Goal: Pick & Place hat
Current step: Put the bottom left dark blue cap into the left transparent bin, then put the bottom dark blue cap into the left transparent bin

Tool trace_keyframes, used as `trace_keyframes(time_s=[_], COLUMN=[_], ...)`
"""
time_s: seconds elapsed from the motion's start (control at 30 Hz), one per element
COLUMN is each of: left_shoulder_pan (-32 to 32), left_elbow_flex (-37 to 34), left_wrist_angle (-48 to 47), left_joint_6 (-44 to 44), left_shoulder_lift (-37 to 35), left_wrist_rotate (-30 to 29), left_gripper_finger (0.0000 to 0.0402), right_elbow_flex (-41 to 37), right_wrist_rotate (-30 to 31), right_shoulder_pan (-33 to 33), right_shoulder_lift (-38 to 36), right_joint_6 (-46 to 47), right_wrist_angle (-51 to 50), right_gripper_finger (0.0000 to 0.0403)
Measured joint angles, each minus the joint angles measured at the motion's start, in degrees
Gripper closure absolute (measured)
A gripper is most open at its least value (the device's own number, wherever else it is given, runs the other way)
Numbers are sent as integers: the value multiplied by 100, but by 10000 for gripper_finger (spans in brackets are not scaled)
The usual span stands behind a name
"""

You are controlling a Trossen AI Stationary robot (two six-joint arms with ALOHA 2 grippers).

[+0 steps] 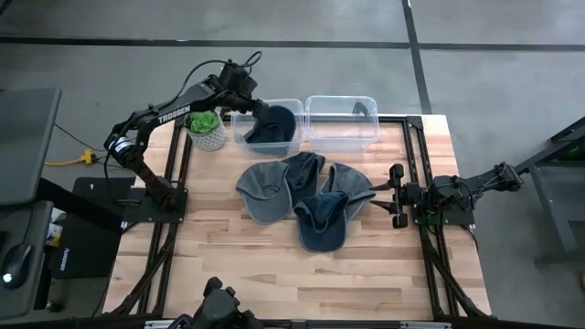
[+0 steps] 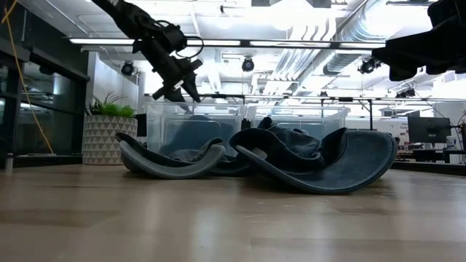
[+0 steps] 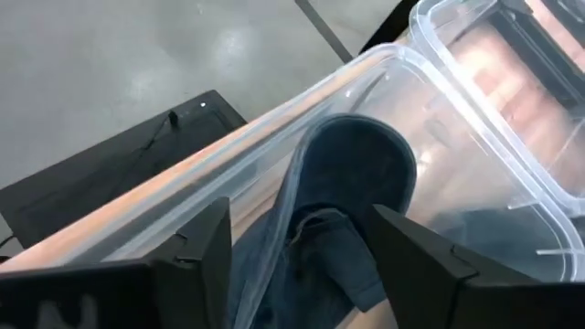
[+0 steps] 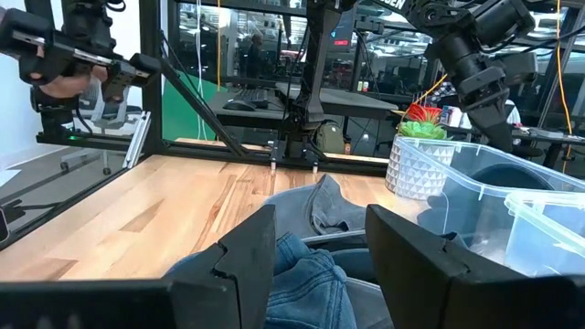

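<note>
Left tool (image 1: 249, 108), fingers spread wide, is releasing a hat (image 1: 271, 128) into the left bin (image 1: 239, 121). Right tool (image 1: 397, 194) is waiting wide and empty beside the pile of hats (image 1: 306, 199) on the desk (image 1: 256, 265); the next move calls for gripping one.

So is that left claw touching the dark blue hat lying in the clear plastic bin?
Apart. The left wrist view shows the left gripper open above the dark blue hat in the clear plastic bin, with neither finger on the fabric.
</note>
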Motion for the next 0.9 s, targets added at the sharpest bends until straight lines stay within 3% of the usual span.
trace_keyframes(time_s=[0.2, 0.57, 0.9], left_shoulder_pan=[-4, -441, -1272], left_elbow_flex=[543, 1753, 2032], left_wrist_angle=[-245, -1565, -2581], left_joint_6=[344, 453, 546], left_shoulder_lift=[0, -7, -11], left_wrist_rotate=[238, 359, 607], left_gripper_finger=[188, 188, 188], right_elbow_flex=[1, -1, 1], right_wrist_rotate=[1, 2, 2], right_shoulder_pan=[-2, 0, 0], right_shoulder_lift=[2, 2, 2], right_joint_6=[1, 1, 1], right_wrist_angle=[0, 0, 0], right_gripper_finger=[238, 238, 238])
